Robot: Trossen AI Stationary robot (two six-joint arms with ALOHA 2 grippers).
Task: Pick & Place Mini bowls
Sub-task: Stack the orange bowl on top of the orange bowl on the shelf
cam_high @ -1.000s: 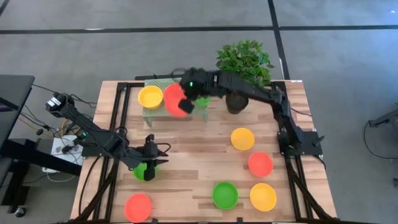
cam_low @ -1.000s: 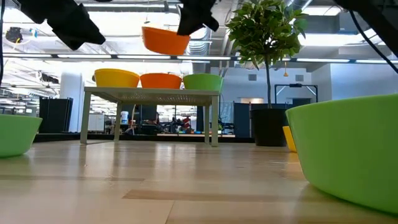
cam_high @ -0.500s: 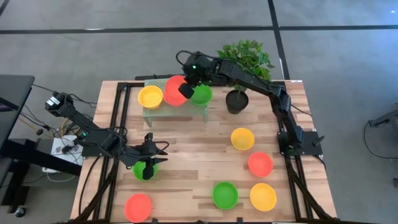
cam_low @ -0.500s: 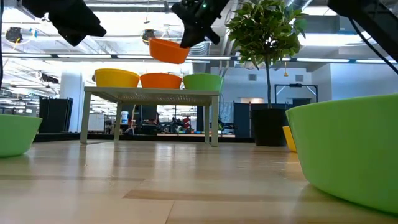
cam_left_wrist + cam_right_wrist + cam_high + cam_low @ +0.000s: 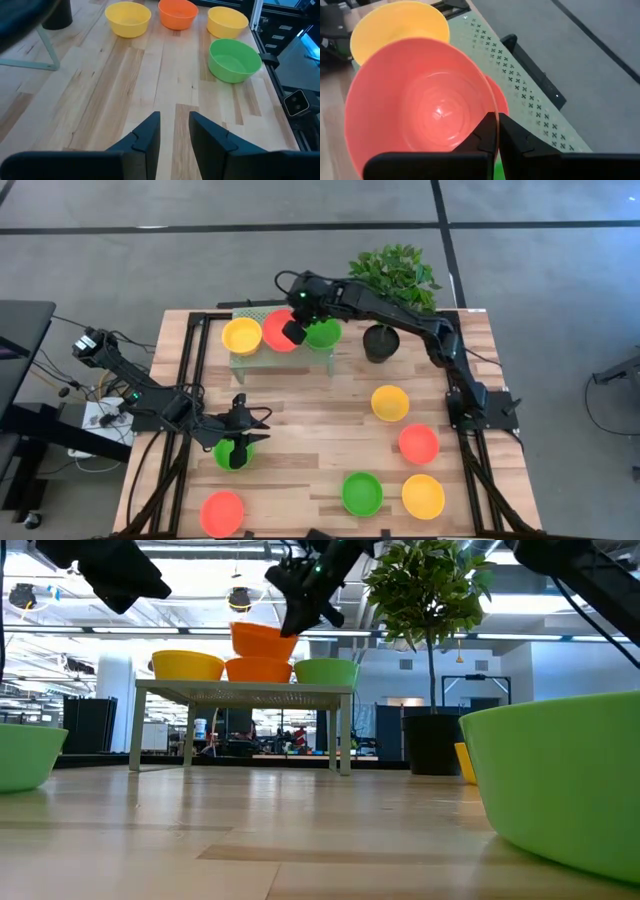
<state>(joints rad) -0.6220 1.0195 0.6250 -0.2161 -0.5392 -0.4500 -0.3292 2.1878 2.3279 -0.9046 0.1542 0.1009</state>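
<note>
Seen from above, the right gripper (image 5: 293,330) reaches to about 11 o'clock on the wooden counter (image 5: 310,415), its fingers pinched tight on the rim of a red mini bowl (image 5: 279,330). The low view shows that bowl (image 5: 264,641) tilted and sitting just above a second red bowl (image 5: 258,669) on the pale green perforated rack (image 5: 245,694), between a yellow bowl (image 5: 187,665) and a green bowl (image 5: 326,671); whether the two red bowls touch cannot be told. Just beside the rack, toward 1 o'clock, stands a black plant pot (image 5: 380,343).

The left gripper (image 5: 238,452) hovers at about 8 o'clock over a green bowl (image 5: 226,453), its fingers parted and holding nothing. Toward 7 o'clock lies a red bowl (image 5: 221,513). At 3 to 5 o'clock are four more: yellow (image 5: 390,403), red (image 5: 418,444), green (image 5: 362,494) and yellow (image 5: 423,496).
</note>
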